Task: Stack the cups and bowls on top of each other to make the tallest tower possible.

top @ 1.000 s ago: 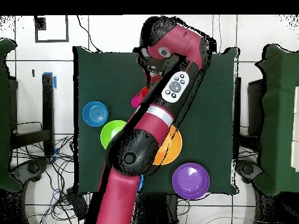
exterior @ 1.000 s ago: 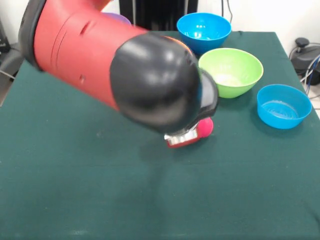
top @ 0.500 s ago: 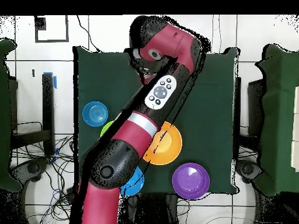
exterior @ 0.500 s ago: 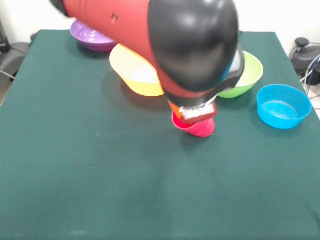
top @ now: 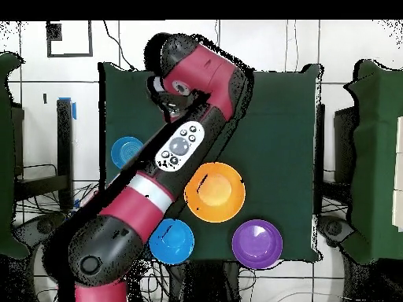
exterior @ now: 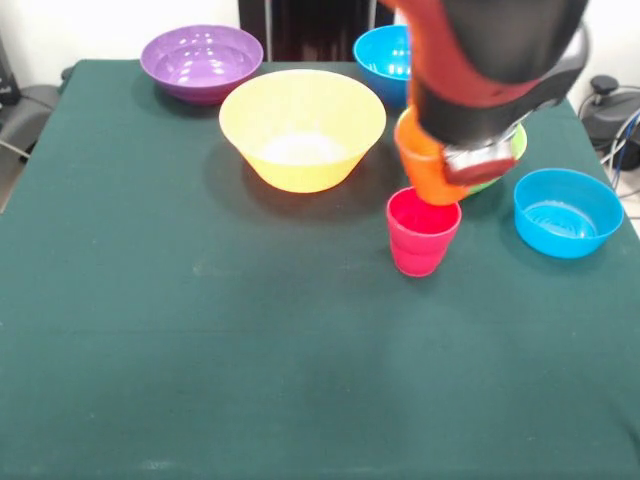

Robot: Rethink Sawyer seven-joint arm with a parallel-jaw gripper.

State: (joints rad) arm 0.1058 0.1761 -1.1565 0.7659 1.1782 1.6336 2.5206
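end effector (exterior: 462, 160) gripping the orange cup (exterior: 425, 172) — tilted, its base just over the red-pink cup (exterior: 422, 232), which stands upright mid-desk (exterior: 200, 350) — yellow bowl (exterior: 302, 128) behind-left.

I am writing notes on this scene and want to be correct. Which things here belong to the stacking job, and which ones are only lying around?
Belonging to the job:
red-pink cup, upright on the table
orange cup, tilted above it, under the arm

Only lying around:
orange-yellow bowl
purple bowl
two blue bowls
lime green bowl
cables beside the table
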